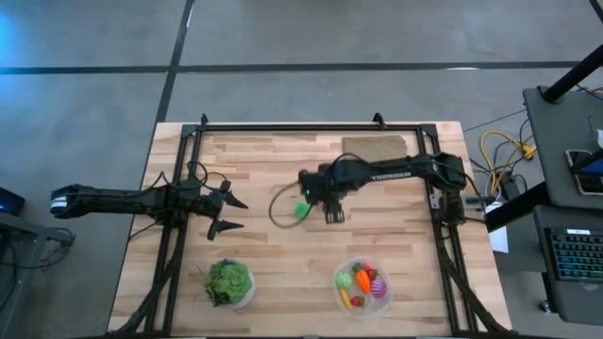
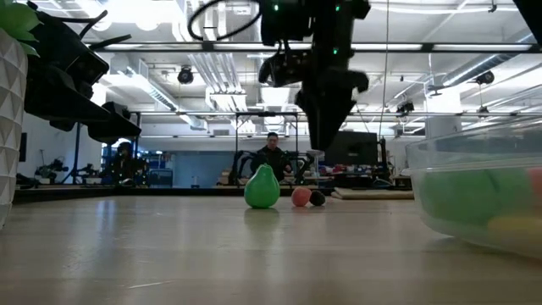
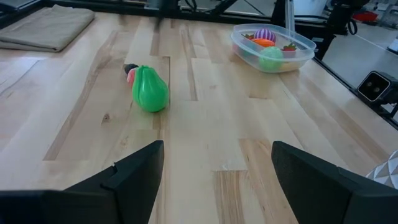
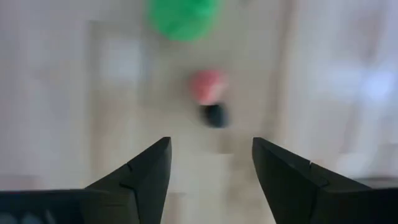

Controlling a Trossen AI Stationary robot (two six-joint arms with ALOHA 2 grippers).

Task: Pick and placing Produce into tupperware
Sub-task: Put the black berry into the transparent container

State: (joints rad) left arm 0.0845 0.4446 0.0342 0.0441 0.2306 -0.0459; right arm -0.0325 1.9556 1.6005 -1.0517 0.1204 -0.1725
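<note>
- From above, your pale wooden table [image 1: 283, 273] carries the round clear plastic tupperware [image 1: 363, 285], already part-filled, near its front edge. The right gripper [image 1: 332, 213] hovers mid-table, spread beside the green toy pear [image 1: 301, 209].
- The level view adds a small pink-and-black piece [image 2: 306, 197] beside that pear.
- The left gripper [image 3: 214, 180] waits spread, empty.
- The right wrist view centres that pink piece, probably your next pick.

bright and even from ceiling lights [image 2: 279, 51], glaring white in the low view. faint shadows on the table [image 1: 283, 254]. right wrist view smeared, green pear [image 4: 181, 17] badly blurred.
</note>
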